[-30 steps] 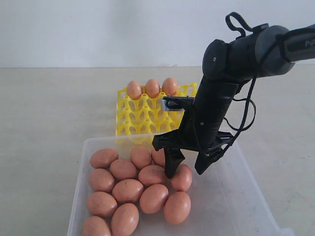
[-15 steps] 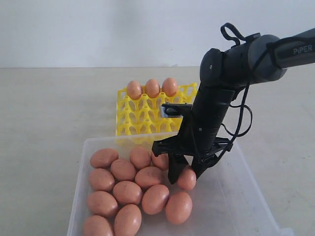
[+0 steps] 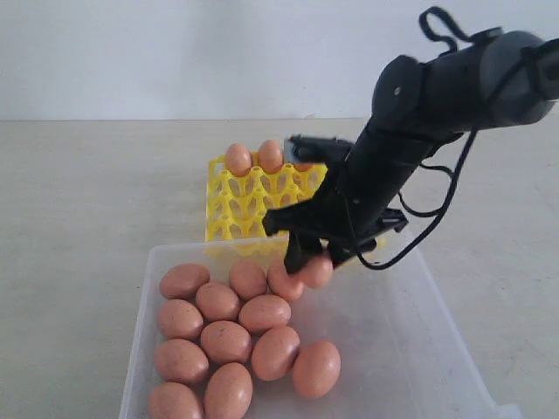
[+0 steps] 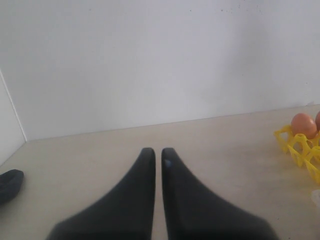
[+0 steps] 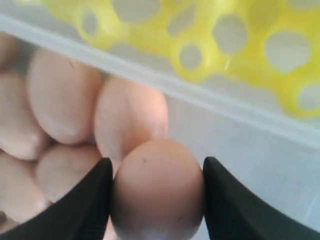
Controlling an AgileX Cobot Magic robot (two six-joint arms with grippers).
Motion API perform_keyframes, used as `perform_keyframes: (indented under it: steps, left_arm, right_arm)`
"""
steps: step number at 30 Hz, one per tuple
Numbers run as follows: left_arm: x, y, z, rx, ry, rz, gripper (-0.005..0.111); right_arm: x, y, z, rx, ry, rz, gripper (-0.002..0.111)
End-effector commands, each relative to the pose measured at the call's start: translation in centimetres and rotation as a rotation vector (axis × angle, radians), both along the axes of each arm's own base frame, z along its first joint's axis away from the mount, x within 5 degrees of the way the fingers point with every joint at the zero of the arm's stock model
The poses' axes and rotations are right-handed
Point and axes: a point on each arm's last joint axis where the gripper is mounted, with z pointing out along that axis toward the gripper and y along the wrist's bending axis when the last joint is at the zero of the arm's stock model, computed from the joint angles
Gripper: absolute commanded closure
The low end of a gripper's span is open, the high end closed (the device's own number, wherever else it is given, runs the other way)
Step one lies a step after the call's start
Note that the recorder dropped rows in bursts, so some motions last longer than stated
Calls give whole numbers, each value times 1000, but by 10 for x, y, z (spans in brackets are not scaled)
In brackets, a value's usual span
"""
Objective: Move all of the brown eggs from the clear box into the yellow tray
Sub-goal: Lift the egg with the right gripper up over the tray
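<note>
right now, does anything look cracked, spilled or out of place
Nothing stands out. The eggs in the clear box lie whole in a loose cluster, the yellow tray sits level behind it with more eggs in its far row, and the right gripper holds one egg cleanly above the box.

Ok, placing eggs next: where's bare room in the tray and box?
The clear box is bare on its right side, between the brown eggs and the right wall; its left is crowded. The yellow tray's near rows are empty; its far row holds eggs.
</note>
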Motion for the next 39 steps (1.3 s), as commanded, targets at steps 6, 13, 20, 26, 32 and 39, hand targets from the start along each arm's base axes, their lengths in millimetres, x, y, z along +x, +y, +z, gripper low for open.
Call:
perform_keyframes:
  steps: [6, 13, 20, 26, 32, 39]
  left_arm:
    - [0, 0, -1, 0, -5, -6, 103]
    - [0, 0, -1, 0, -5, -6, 103]
    - [0, 0, -1, 0, -3, -6, 103]
    - [0, 0, -1, 0, -3, -6, 103]
    - [0, 0, -1, 0, -3, -6, 103]
    - [0, 0, -1, 0, -3, -6, 103]
  right_arm:
    - [-34, -39, 90, 96, -714, -249, 108]
    - [-87, -86, 118, 20, -1219, -418, 108]
    - [-86, -95, 111, -278, -1430, -278, 108]
    - [-46, -79, 91, -660, -1442, 103, 108]
    - [-4, -68, 103, -534, -1423, -107, 108]
    - [50, -65, 115, -144, -1081, -174, 108]
